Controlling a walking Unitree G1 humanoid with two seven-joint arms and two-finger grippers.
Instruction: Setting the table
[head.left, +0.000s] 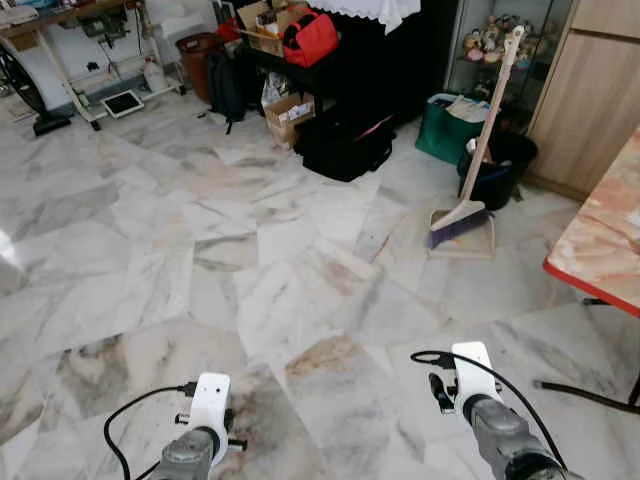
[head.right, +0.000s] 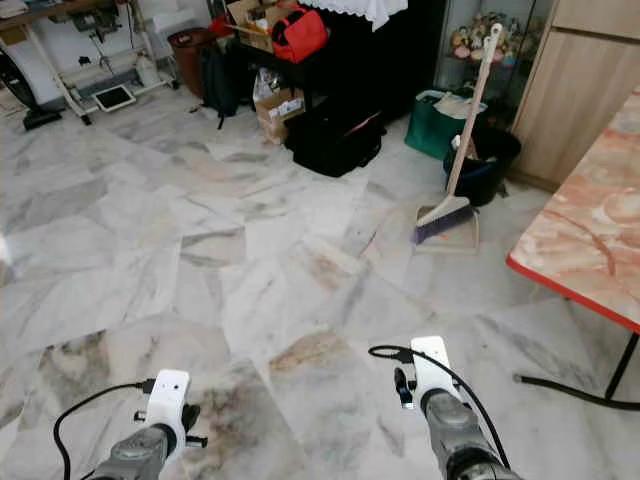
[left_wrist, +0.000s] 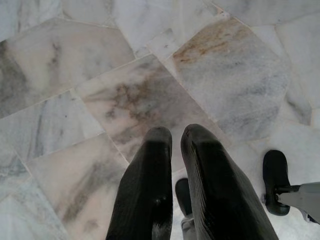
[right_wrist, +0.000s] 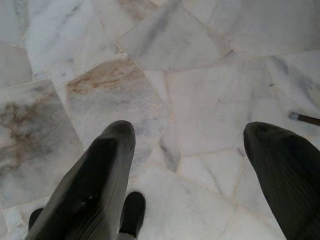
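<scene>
Head camera: both arms hang low over the marble floor, and the red-edged marble table sits off to the right, near a broom leaning on a black bin. Left wrist: left gripper, fingers almost together, empty. Right wrist: right gripper, fingers wide apart, empty.

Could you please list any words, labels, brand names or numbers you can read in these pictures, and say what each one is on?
None can be read.
The cardboard box by the black bag has a dark mark on its side, too small and blurred to read.
The green bag behind the broom holds papers; no print is legible.
</scene>
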